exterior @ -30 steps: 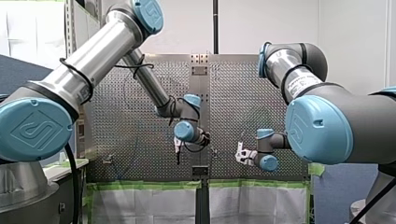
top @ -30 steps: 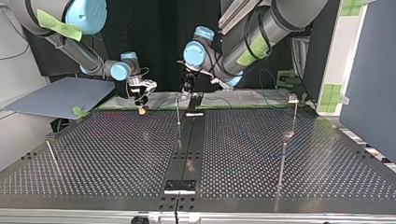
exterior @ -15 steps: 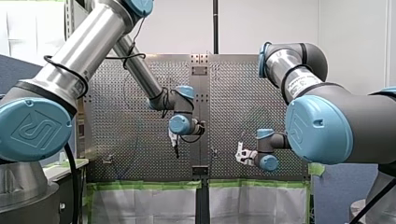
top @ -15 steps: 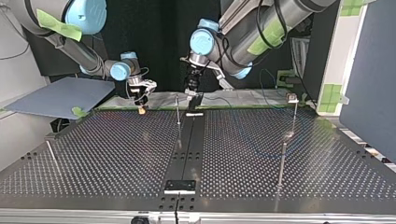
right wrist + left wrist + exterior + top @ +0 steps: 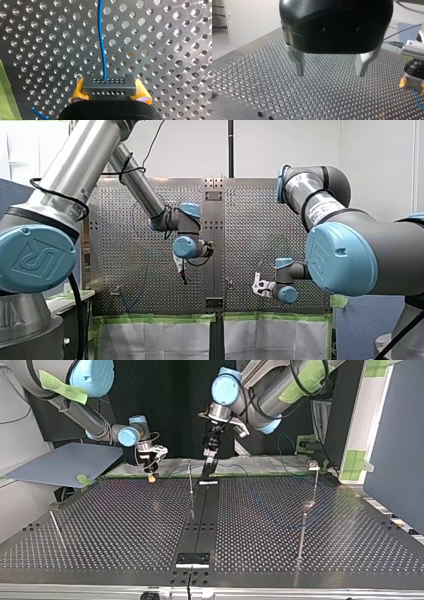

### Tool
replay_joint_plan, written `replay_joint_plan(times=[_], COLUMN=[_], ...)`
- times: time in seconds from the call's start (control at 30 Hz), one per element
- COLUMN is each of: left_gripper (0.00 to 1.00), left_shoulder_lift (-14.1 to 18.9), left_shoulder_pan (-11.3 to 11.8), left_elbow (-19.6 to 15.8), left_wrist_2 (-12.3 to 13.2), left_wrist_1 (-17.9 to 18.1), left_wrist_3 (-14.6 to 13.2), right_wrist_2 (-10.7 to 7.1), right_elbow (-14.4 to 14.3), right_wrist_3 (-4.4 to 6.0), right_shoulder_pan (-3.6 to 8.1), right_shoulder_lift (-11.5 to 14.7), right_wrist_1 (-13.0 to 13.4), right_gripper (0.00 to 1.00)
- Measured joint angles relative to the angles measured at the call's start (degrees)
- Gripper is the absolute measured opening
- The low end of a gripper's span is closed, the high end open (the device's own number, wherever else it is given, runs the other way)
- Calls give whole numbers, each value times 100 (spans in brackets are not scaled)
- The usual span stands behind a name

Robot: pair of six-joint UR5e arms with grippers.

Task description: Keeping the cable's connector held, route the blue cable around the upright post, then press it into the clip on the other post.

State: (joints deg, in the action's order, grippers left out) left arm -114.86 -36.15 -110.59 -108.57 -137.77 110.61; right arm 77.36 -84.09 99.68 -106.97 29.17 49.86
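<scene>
In the right wrist view my right gripper (image 5: 109,90) is shut on the cable's grey connector (image 5: 109,84), with yellow pads (image 5: 77,91) on either side. The blue cable (image 5: 101,37) runs from the connector ahead over the perforated table. My left gripper (image 5: 330,74) hangs open above the table, with nothing between its metal fingers (image 5: 298,61). At the top view's left, my right gripper (image 5: 150,469) stays low at the table's far edge. My left gripper (image 5: 209,455) is raised near a thin upright post (image 5: 190,479). A second post (image 5: 316,485) with a small metal head stands at the right.
Another post (image 5: 302,532) stands nearer the camera at the top view's right, and a short slanted one (image 5: 55,525) at its left. A dark centre strip (image 5: 202,510) runs along the table with a bracket (image 5: 192,559) at its near end. A grey board (image 5: 65,462) lies beyond the left corner.
My left arm has lifted its open gripper up and away from the table, towards the front view's left. My right arm and the connector have not moved.
</scene>
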Motion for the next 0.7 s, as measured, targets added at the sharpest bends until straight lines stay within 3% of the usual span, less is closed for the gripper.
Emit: replay_joint_plan(times=[0.7], left_gripper=[100], left_shoulder_lift=[1004], left_shoulder_pan=[-34], left_elbow=[-1004], left_wrist_2=[-125], left_wrist_1=[-48], left_wrist_3=[64], right_wrist_2=[77], right_elbow=[-3], right_wrist_3=[-13], right_shoulder_pan=[14], right_shoulder_lift=[3], right_wrist_1=[-19], right_gripper=[0])
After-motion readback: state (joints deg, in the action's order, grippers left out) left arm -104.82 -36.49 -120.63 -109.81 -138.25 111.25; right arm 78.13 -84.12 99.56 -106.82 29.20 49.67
